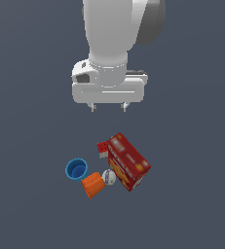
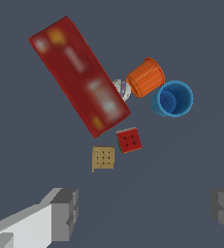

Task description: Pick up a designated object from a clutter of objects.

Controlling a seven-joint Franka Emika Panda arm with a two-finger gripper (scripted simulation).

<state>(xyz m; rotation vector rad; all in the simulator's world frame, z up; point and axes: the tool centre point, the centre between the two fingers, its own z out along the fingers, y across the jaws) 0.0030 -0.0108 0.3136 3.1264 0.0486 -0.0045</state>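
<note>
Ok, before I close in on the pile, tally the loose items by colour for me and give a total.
Red: 2, the large red box and the tiny red dotted cube
Tan-brown: 1, the small dotted block
Orange: 1, the ribbed cup
Blue: 1, the cup
Pale: 1, the ball, between box and orange cup
Total: 6

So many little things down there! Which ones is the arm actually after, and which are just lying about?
After:
- small tan-brown square block with faint dots

Lying about:
- large red box
- tiny red dotted cube
- blue cup
- orange ribbed cup
- pale ball
</note>
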